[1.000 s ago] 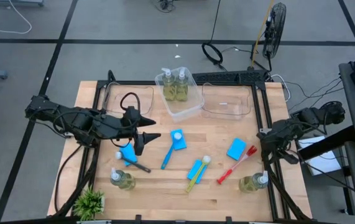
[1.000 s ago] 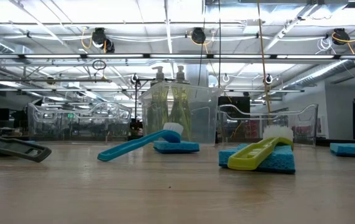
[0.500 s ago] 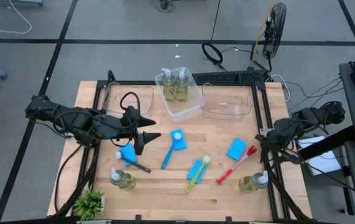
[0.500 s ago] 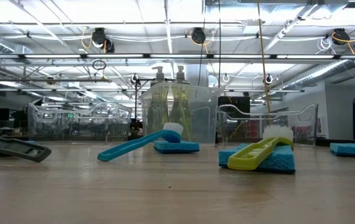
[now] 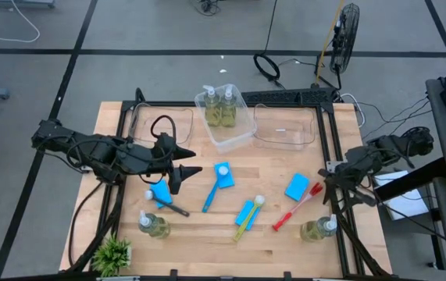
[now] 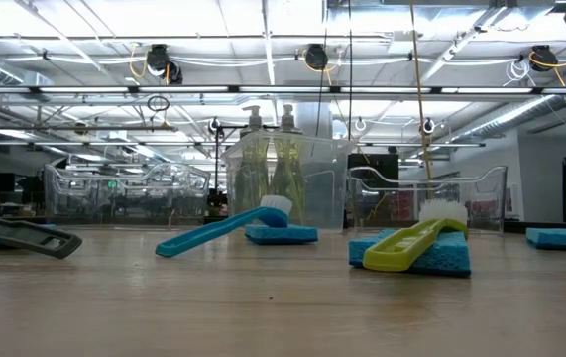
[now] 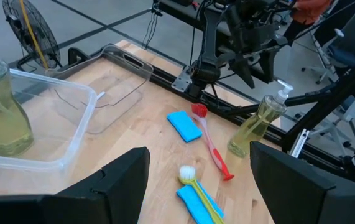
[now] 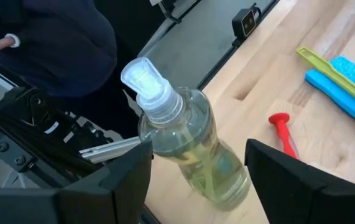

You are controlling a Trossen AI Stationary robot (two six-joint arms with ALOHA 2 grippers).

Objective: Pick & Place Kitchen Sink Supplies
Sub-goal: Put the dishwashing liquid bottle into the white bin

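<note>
My left gripper (image 5: 190,160) (image 7: 199,186) hangs open above the table's left half, nothing between its fingers. My right gripper (image 5: 330,186) (image 8: 199,149) stands open at the table's right edge, above a pump bottle (image 8: 186,158) (image 5: 319,229) that stands upright on the wood, and does not touch it. A second bottle (image 5: 154,225) stands front left, and two bottles (image 5: 217,109) are in a bin. Blue sponges (image 5: 297,187) (image 5: 224,178) (image 5: 160,193) (image 5: 244,212) lie flat. Blue (image 5: 209,195), yellow-green (image 5: 246,222) and black (image 5: 172,208) brushes lie on three of them, a red one on the wood.
Clear bins line the far side: one with the bottles (image 5: 234,134), one to its right (image 5: 285,129), one at the far left (image 5: 148,121). A potted plant (image 5: 113,254) stands at the front left corner. A person (image 8: 53,43) is beyond the table's right edge.
My right gripper has tipped up a little at the table's right edge; its dark tip climbs toward the top corner in the low view. The bottle below it stands where it was.
</note>
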